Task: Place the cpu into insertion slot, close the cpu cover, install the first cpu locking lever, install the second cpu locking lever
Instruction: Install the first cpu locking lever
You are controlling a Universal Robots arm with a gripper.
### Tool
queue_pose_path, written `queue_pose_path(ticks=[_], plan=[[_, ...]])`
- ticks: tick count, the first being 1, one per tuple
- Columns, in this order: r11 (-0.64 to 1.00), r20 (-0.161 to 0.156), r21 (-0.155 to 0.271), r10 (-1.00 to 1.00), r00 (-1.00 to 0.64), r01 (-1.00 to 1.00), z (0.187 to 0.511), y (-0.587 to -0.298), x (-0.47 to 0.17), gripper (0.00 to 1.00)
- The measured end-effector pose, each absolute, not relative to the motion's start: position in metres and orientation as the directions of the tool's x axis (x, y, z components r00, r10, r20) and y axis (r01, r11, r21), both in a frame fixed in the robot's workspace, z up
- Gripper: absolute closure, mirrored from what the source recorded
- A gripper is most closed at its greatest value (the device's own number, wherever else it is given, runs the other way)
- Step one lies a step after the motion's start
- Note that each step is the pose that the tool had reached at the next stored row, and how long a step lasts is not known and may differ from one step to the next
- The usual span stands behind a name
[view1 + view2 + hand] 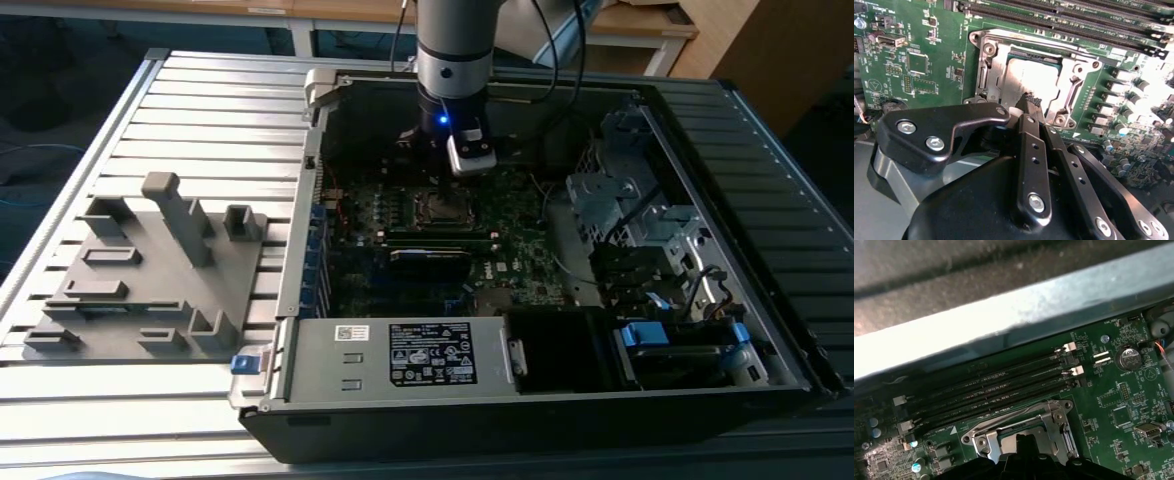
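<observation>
Hanging inside the open case (pixel 534 330) in the exterior view, the hand (pixel 454 165) sits just above the slot (pixel 445 207) on the board (pixel 514 255), with the grey fixture (pixel 147 270) well off to the side on the ribbed surface (pixel 174 100). In the second wrist view the fingers (pixel 1029 112) run together to a closed tip, nothing visibly between them, and that tip rests at the near edge of the cpu (pixel 1031 80), which lies flat in the slot right in front of the hand; the cover (pixel 1074 80) frames the chip and looks to be lying down over it, though whether it is fully seated I cannot tell. In the first wrist view the cover (pixel 1019 427) and its screwed corners show just beyond the dark fingertips (pixel 1026 442), with the memory slots (pixel 989 390) farther out toward the case wall (pixel 1004 320). My reading is that the chip is placed and the work is at closing the cover or reaching for the first lever; any further move calls for a light, steady push at the frame edge without dragging across the chip, since a slip could shift it on the pins.
</observation>
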State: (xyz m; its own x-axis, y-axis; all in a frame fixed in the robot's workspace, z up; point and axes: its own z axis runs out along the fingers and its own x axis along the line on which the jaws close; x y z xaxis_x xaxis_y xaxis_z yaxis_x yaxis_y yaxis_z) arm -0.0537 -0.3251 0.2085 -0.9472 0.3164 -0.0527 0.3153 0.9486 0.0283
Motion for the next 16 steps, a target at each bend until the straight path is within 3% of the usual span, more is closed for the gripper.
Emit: queue_pose_path(ticks=[16], plan=[[0.972,-0.051,0.029,0.236,-0.97,0.235,0.209,-0.3252,-0.0535,0.9]])
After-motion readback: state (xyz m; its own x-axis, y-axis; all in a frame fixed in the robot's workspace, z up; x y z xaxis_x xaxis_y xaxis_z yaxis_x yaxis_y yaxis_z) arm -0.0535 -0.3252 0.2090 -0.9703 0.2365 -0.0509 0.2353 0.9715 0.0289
